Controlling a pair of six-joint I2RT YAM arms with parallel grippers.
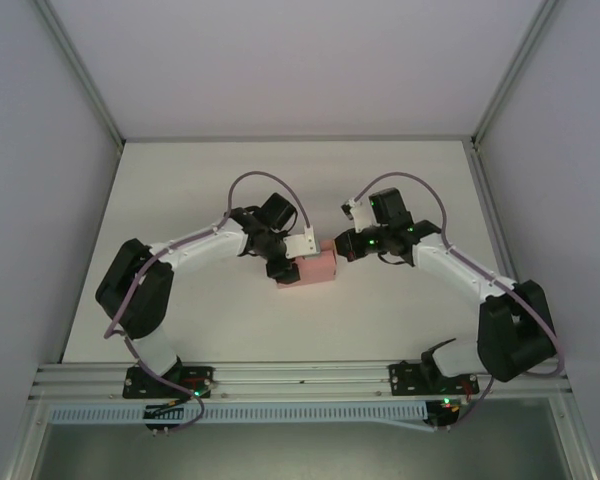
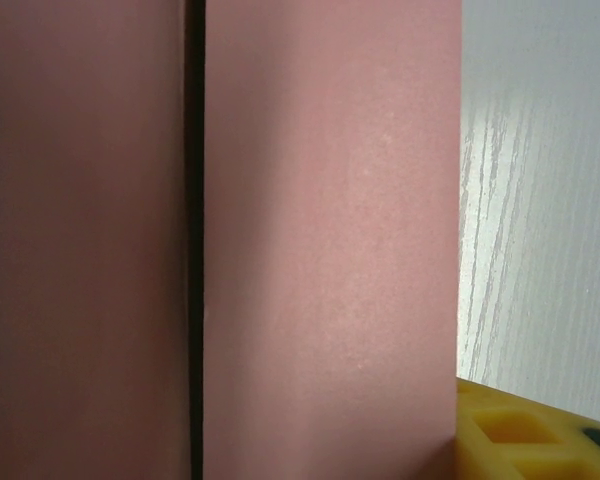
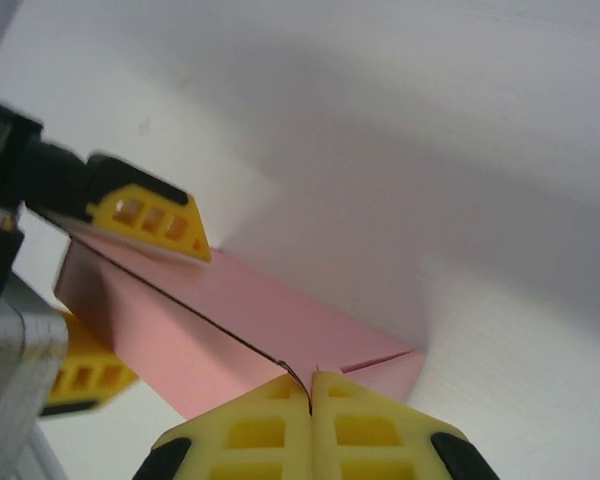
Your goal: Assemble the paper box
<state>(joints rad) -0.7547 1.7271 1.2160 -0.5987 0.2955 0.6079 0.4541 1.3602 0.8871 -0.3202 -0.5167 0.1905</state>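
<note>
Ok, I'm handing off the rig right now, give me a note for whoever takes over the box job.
Grippers: left gripper is part open around the paper box, one finger on each side of its end. The right gripper is shut, pads together at the opposite end; whether a flap sits between them is unclear.
Place: middle of the table, between the arms.
Done: folded into a long box, seam along one face.
To do: confirm the end by the right gripper is tucked, then release.
</note>
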